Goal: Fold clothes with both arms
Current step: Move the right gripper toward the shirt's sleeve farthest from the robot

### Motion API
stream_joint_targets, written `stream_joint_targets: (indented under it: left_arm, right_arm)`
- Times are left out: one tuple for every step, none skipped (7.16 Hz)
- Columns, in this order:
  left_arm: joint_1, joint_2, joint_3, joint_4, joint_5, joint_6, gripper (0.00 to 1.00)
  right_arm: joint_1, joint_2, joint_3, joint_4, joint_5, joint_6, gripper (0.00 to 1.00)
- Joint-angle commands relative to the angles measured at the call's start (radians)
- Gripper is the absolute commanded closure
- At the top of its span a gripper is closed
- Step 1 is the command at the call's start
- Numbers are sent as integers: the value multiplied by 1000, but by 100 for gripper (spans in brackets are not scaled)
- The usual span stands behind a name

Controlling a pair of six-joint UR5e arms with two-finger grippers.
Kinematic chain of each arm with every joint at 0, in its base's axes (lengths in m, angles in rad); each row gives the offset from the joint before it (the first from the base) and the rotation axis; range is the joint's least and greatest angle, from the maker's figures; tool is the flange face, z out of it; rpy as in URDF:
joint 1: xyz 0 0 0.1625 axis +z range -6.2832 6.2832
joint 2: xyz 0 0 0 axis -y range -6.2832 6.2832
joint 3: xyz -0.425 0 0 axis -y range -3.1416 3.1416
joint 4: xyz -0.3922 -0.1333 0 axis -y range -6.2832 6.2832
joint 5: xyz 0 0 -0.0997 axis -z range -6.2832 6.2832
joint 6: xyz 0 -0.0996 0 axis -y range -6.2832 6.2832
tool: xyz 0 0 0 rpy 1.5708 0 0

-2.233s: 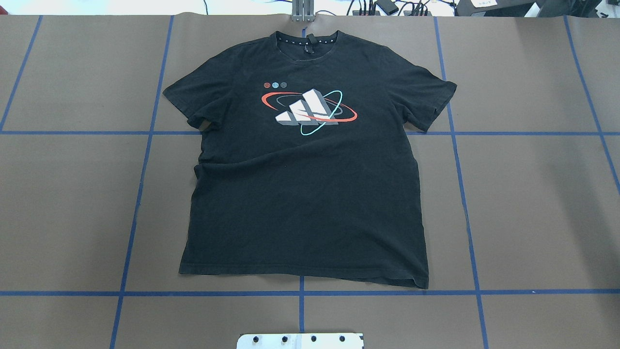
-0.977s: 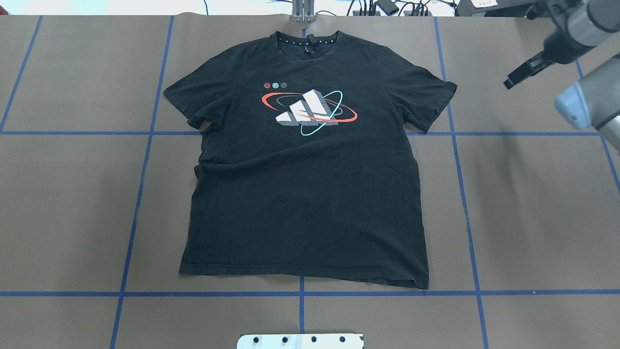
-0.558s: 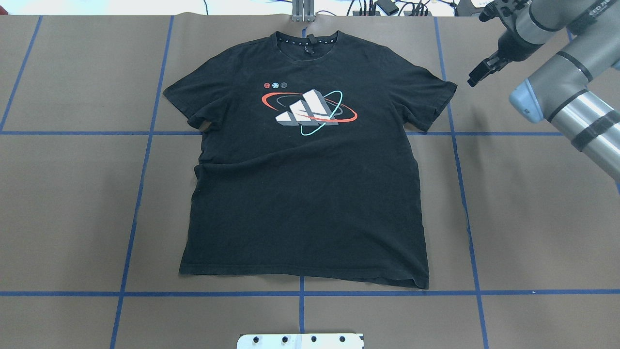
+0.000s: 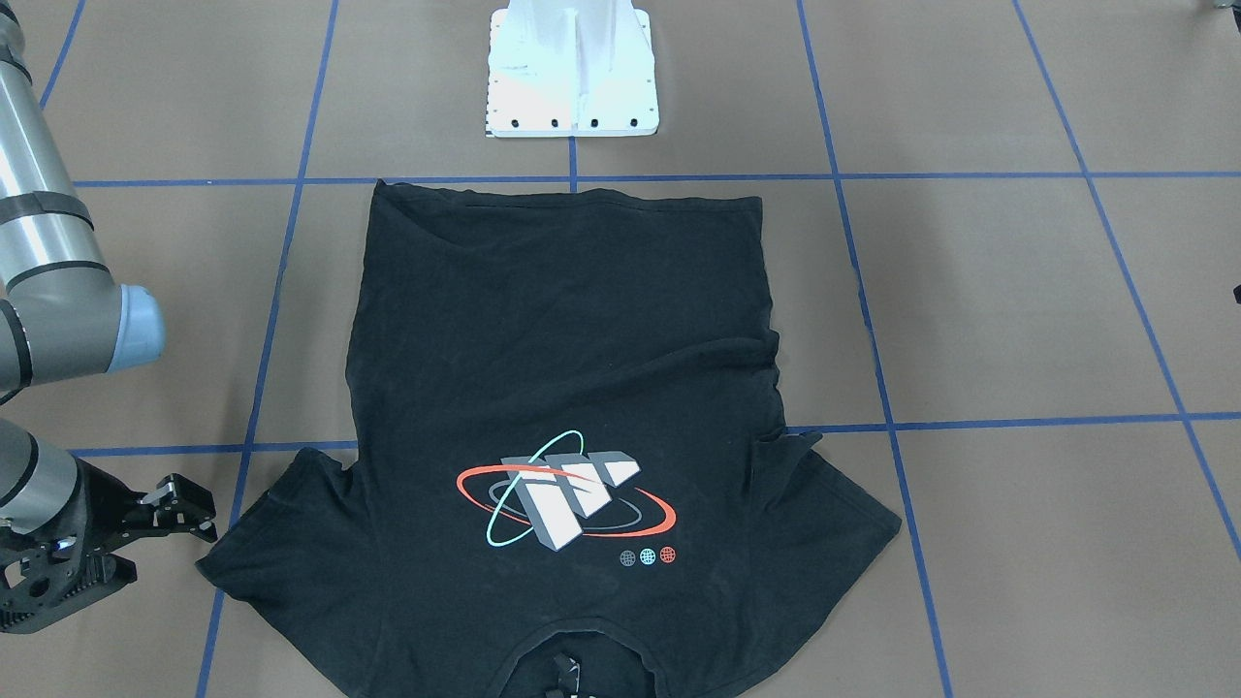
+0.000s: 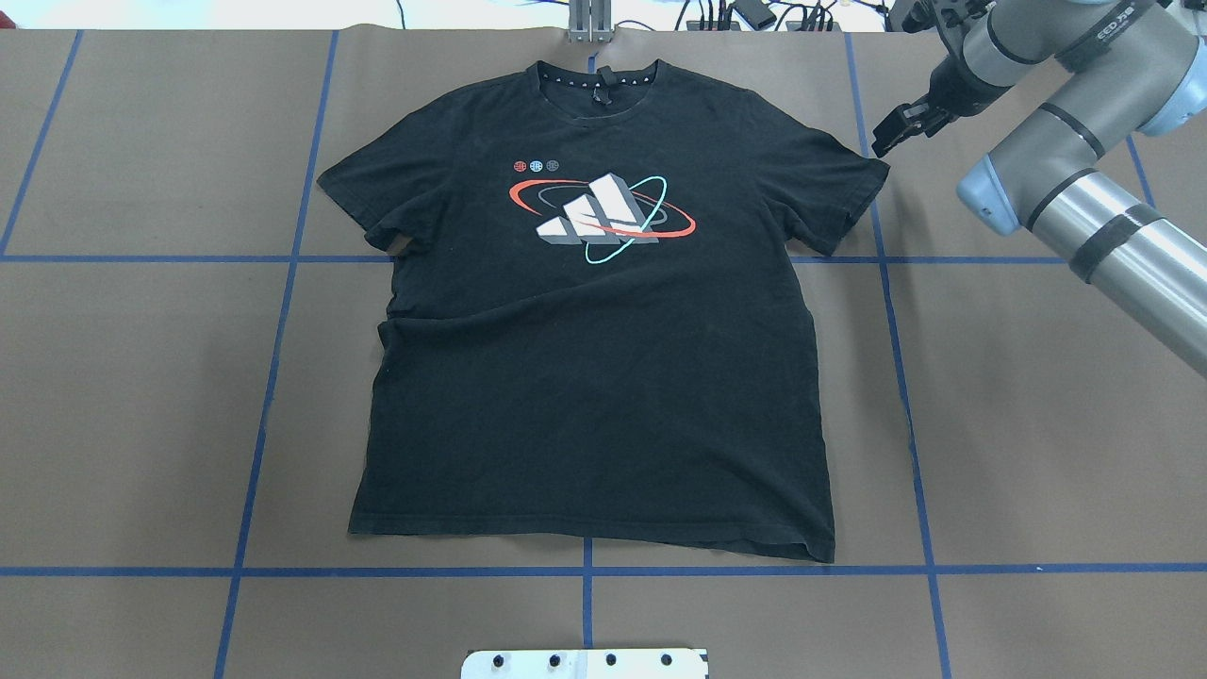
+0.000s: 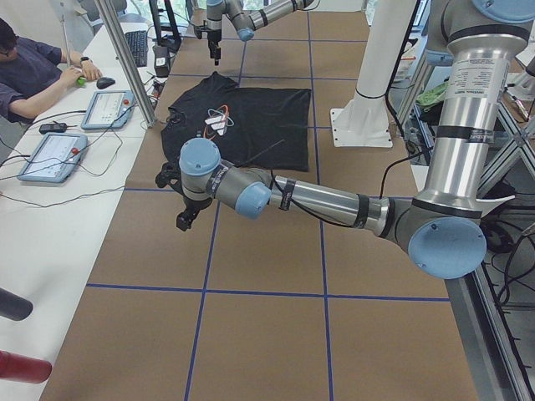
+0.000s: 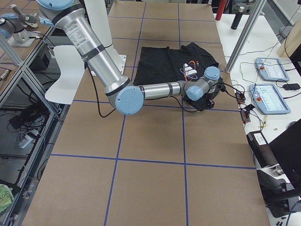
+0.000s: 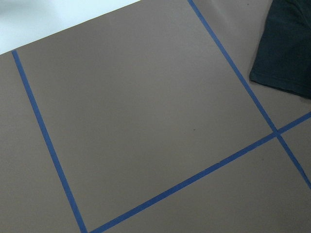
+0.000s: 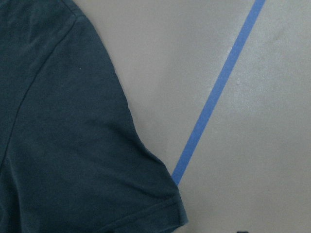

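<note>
t-shirt (image 5: 594, 377) lies flat, print up, mid table (image 5: 141, 377), collar at 12 o'clock in the overhead. i see the right gripper (image 5: 884, 137) hovering just off its 2 o'clock sleeve, fingers spread, holding nothing. left gripper (image 6: 184, 219) sits out past 9 o'clock over bare table; i can't tell whether it's spread.

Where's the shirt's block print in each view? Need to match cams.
Front-facing: print lower centre, upside down.
Overhead: upper centre.
Exterior left: upper left of centre, small.
Exterior right: upper right of centre.
Left wrist: not in it.
Right wrist: not in it.
Shared landmark: blue tape grid, in every view.
</note>
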Motion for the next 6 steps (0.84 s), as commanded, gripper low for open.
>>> stream_joint_targets:
  left_arm:
    - [0, 0, 0, 0, 0, 0, 0]
    - [0, 0, 0, 0, 0, 1, 0]
    - [0, 2, -2, 0, 0, 1, 0]
    - [0, 3, -2, 0, 0, 1, 0]
    - [0, 5, -2, 0, 0, 3, 0]
    - [0, 5, -2, 0, 0, 3, 0]
  right_arm:
    - [-6, -7, -19, 32, -1, 46, 10]
    - [-20, -7, -50, 91, -7, 112, 9]
    - [-36, 3, -91, 145, -48, 126, 8]
    - [-44, 6, -94, 146, -53, 126, 13]
    - [-47, 8, -97, 147, -62, 125, 35]
    - [-58, 19, -110, 149, -89, 122, 40]
